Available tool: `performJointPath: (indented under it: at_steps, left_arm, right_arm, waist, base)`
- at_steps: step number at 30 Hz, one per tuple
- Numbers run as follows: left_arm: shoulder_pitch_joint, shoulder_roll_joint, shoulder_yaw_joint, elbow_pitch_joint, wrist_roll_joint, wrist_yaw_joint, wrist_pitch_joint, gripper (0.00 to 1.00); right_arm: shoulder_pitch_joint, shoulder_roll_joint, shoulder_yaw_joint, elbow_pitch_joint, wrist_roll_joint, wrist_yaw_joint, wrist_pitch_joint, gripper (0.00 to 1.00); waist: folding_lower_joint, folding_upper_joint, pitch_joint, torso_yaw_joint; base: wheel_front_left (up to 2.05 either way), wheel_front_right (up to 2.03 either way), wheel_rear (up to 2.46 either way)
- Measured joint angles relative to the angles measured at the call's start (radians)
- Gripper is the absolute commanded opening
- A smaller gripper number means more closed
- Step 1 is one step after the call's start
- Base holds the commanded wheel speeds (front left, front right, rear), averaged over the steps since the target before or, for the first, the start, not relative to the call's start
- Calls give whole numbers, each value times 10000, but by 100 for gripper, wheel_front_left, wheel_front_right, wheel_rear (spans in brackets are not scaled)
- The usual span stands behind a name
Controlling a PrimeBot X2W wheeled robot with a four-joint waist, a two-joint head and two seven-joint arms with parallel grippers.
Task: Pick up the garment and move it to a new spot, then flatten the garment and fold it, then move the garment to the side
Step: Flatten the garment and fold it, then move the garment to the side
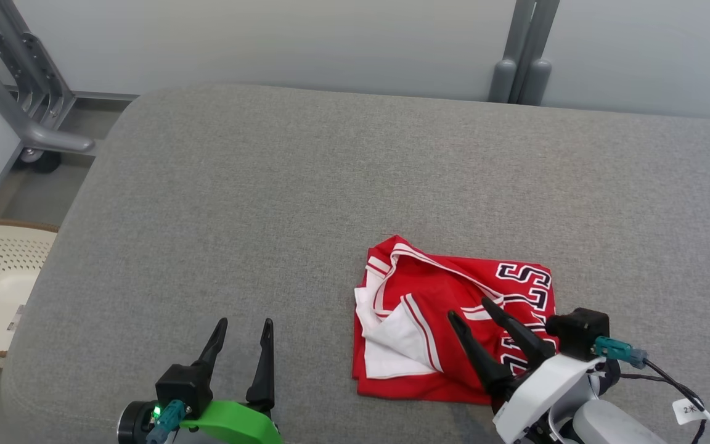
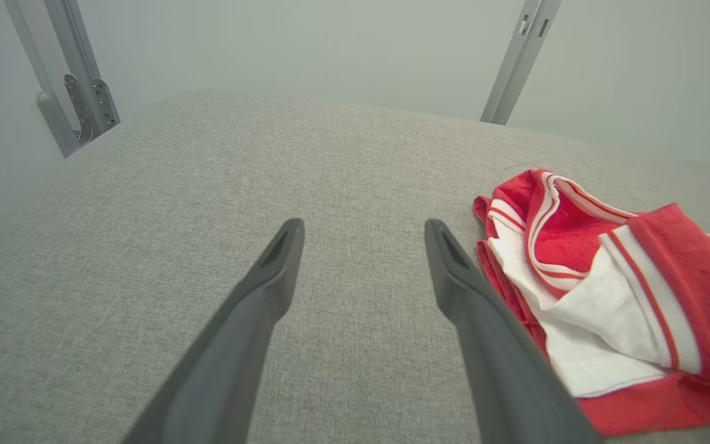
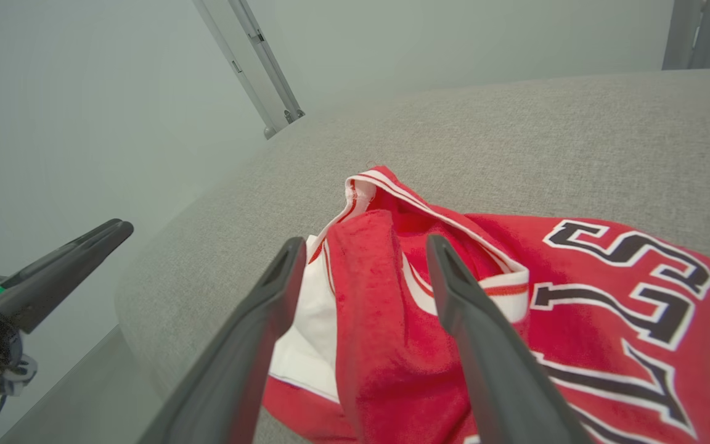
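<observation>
Garment (image 1: 429, 290) folded near-square, collar end away from the robot

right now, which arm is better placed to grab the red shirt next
Right, probably. The right end effector, open, hangs over the garment, fingers straddling a red fold. The left end effector, also open, sits over bare grey cushion beside it.

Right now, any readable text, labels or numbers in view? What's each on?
"S": big black, white-edged letter on the garment. The letters beside it are folded over and cut off, so the word cannot be read.
"2": on a white tag at the head view's lower right. The mark after it is too small to read.
</observation>
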Motion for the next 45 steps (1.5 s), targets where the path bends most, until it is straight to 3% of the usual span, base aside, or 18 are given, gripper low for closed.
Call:
performJointPath:
  at_steps: [9,10,13,17,23,24,25,27,30,38,45]
  left_arm:
    - [0,2,-6,21,-82,0,0,100]
    - [1,0,-10,19,-109,0,0,100]
    - [0,2,-10,-6,-169,17,0,100]
    - [-1,2,-23,-121,-176,40,0,100]
    - [-2,0,-8,-117,-234,38,0,100]
    - [-4,0,-2,-111,-234,38,0,100]
    - [-6,2,-2,-102,-234,38,0,100]
    - [-11,2,21,-73,-234,38,0,100]
    - [-9,2,79,-73,-230,40,0,100]
    - [-8,2,105,-165,-58,46,0,100]
    - [-33,0,81,-247,33,35,0,100]
  right_arm:
    - [-779,236,385,1377,38,0,219,100]
    - [-846,251,430,1521,21,0,247,93]
    - [-1006,305,635,1737,4,0,253,0]
    - [-1266,320,1068,1490,-48,0,100,0]
    - [-1449,257,2840,650,188,0,332,0]
    - [-1482,215,3221,512,328,0,422,46]
    - [-1544,186,3597,347,477,0,445,100]
    - [-1828,-105,4140,86,813,0,284,100]
    - [-2004,-376,3841,8,995,0,-86,100]
    - [-1620,-602,215,1628,318,0,-247,100]
    - [-1064,-77,-849,3039,-297,0,-245,100]
  waist:
    - [0,0,99,386]
    - [0,0,114,428]
    - [0,0,178,514]
    - [0,0,266,556]
    - [0,0,265,502]
    - [0,0,260,488]
    - [0,0,256,472]
    - [0,0,237,419]
    - [0,0,220,332]
    - [0,0,219,19]
    - [0,0,401,-39]
  base:
    - [0,0,0]
    - [0,0,0]
    - [0,0,0]
    - [0,0,0]
    - [0,0,0]
    - [0,0,0]
    - [0,0,0]
    - [0,0,0]
    - [0,0,0]
    - [0,0,0]
    - [0,0,0]
